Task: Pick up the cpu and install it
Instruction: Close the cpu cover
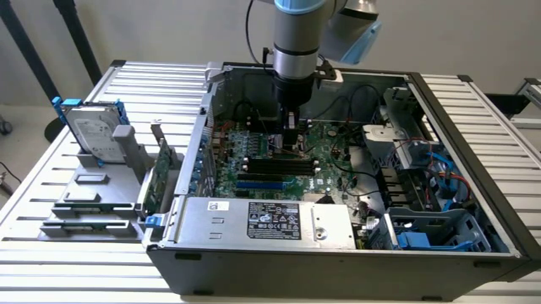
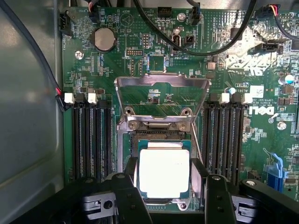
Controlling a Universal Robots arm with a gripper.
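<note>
The cpu, a small square chip with a bright silver top, sits between my gripper's two black fingers, which press on its two opposite edges. It lies over the dark socket, level with it; whether it rests in the socket or hovers just above, I cannot tell. The socket's metal frame stands flipped up behind it. In the exterior view my gripper reaches straight down into the open computer case, onto the middle of the green motherboard.
Black memory slots flank the socket on both sides, and black cables arc over the board. A silver power supply fills the case's front. A hard drive with blue rails and a green card stand in grey holders at the exterior view's left.
</note>
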